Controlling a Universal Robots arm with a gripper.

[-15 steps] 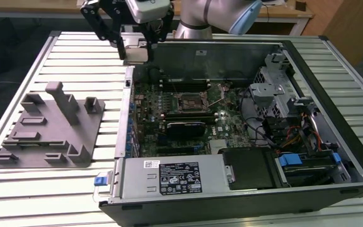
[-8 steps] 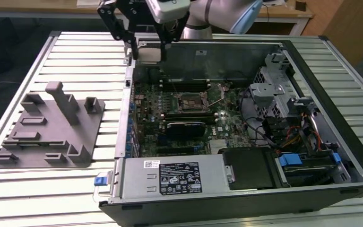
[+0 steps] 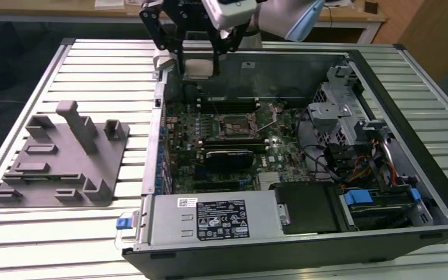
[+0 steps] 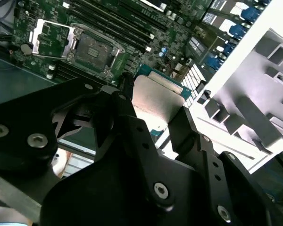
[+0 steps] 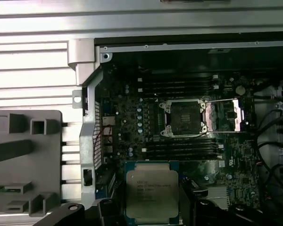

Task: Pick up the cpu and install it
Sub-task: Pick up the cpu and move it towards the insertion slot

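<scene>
Currently the gripper (image 3: 199, 58) is hanging above the computer case (image 3: 158, 151), close to the case wall at the exterior view's left. Its two fingers are closing narrowly on opposite edges of the cpu (image 3: 199, 67). The cpu is sitting flat between them, well apart from the socket (image 5: 185, 117).

Risks, as judged:
- Case wall: it is standing just beside the gripper, so sideways drift is risking a knock.
- Socket: its hinged frame (image 5: 226, 115) is apparently lying open to one side. A tilted or rotated descent is risking bent contacts or a crooked seat.
- Cpu: the fingers are bearing on thin edges only, so any bump is risking a slip.

Room:
- The case is lying open on top.
- The drive cage (image 3: 340, 111) is rising at the exterior view's right.
- The board (image 5: 132, 117) is carrying low parts only.
- Memory slots (image 5: 179, 87) are flanking the socket on two sides.
</scene>
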